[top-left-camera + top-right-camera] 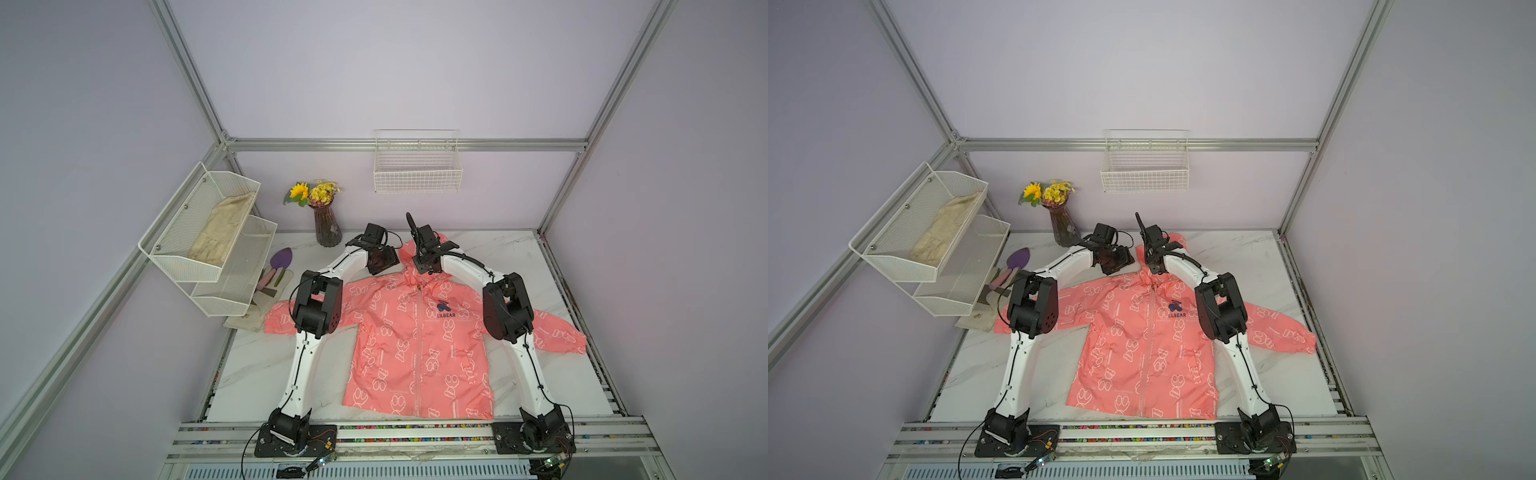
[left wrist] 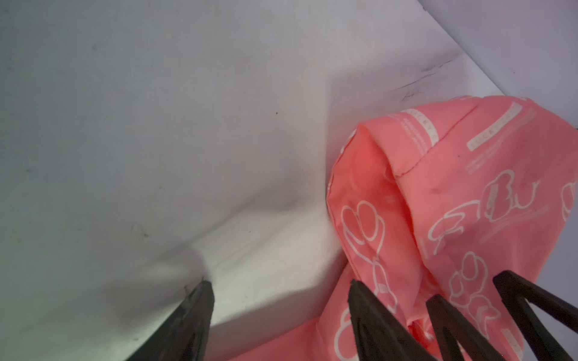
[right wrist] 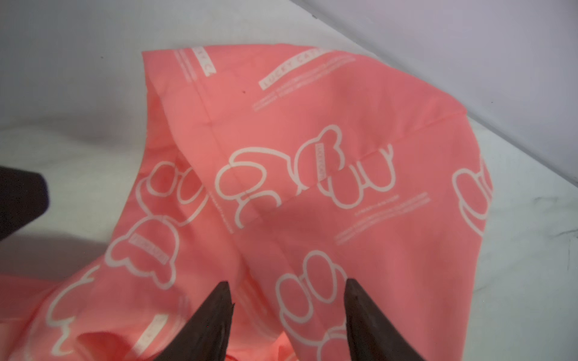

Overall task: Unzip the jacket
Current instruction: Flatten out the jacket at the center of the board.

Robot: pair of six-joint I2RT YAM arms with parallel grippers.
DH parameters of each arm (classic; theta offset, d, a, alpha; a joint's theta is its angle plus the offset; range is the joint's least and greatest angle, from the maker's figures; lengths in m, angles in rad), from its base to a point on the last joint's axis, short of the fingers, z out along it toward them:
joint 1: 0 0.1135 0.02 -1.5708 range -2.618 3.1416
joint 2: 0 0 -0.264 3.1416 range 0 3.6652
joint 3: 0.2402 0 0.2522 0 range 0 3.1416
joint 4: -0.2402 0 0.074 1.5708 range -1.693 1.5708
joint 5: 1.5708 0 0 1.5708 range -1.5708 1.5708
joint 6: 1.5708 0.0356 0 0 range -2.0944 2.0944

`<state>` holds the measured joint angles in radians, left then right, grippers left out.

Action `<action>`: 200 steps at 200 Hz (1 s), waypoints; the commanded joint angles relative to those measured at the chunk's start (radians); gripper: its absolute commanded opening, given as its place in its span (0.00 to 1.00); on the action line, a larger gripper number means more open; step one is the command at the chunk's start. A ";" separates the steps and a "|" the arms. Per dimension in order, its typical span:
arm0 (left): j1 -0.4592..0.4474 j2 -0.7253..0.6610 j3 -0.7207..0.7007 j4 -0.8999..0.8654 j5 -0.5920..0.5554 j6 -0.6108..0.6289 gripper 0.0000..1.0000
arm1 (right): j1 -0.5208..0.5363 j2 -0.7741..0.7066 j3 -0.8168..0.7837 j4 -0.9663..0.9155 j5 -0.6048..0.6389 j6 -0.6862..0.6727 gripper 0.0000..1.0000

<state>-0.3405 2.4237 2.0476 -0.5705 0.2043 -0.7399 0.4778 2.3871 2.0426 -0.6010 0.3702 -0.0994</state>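
- In both top views, the jacket (image 1: 415, 353) (image 1: 1142, 353) is lying flat and front-up in the middle of the table (image 1: 266, 374), sleeves spreading out. The zipper (image 1: 419, 353) is looking closed along its whole length, so I'm judging the unzipping as not yet begun.
- The left arm (image 1: 307, 365) and right arm (image 1: 536, 374) are both reaching to the collar end, wrists bending down either side of the hood (image 1: 405, 249). That's likely because the zipper pull (image 1: 419, 286) is sitting there. My guess is one side is meant for pinning and the other for pulling.
- Left wrist view: the left claw (image 2: 278, 283) is standing apart, gripping nothing. One finger is hanging over bare table, the other at the jacket's edge, contact unclear. A second dark pair just beside it, over the fabric, is likely the right claw (image 2: 467, 286).
- Right wrist view: the right claw is standing apart over the hood fabric, clamping nothing that I can see. The pull isn't showing here, so I can't tell how it's lining up.
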 commanded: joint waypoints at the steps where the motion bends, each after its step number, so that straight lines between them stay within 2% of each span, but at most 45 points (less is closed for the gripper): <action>1: 0.003 -0.040 -0.017 0.016 -0.005 0.011 0.70 | 0.002 0.031 0.030 -0.017 0.042 -0.043 0.59; 53: 0.004 -0.037 -0.017 0.016 0.000 0.004 0.70 | 0.002 0.069 0.057 -0.035 0.042 -0.079 0.61; 73: 0.004 -0.032 -0.014 0.020 0.003 -0.001 0.70 | 0.002 0.097 0.082 -0.029 0.094 -0.089 0.59; 90: 0.004 -0.028 -0.009 0.020 0.009 -0.007 0.70 | 0.002 0.133 0.123 -0.032 0.169 -0.094 0.47; 111: 0.003 -0.028 -0.006 0.020 0.011 -0.010 0.71 | 0.002 0.153 0.183 -0.046 0.267 -0.086 0.18; 129: 0.004 -0.026 -0.003 0.021 0.009 -0.009 0.72 | 0.002 0.114 0.170 -0.016 0.307 -0.078 0.05; 141: 0.004 -0.021 0.006 0.020 0.010 -0.009 0.73 | 0.002 0.052 0.112 0.046 0.298 -0.068 0.00; 170: 0.003 -0.009 0.019 0.061 0.058 0.002 0.76 | -0.002 -0.122 -0.088 0.256 0.214 -0.044 0.00; 200: -0.013 -0.026 0.005 0.161 0.127 0.105 0.81 | -0.026 -0.213 -0.147 0.302 0.094 0.014 0.00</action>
<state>-0.3424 2.4237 2.0476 -0.5243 0.2550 -0.7265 0.4725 2.2871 1.9114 -0.4301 0.5610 -0.1440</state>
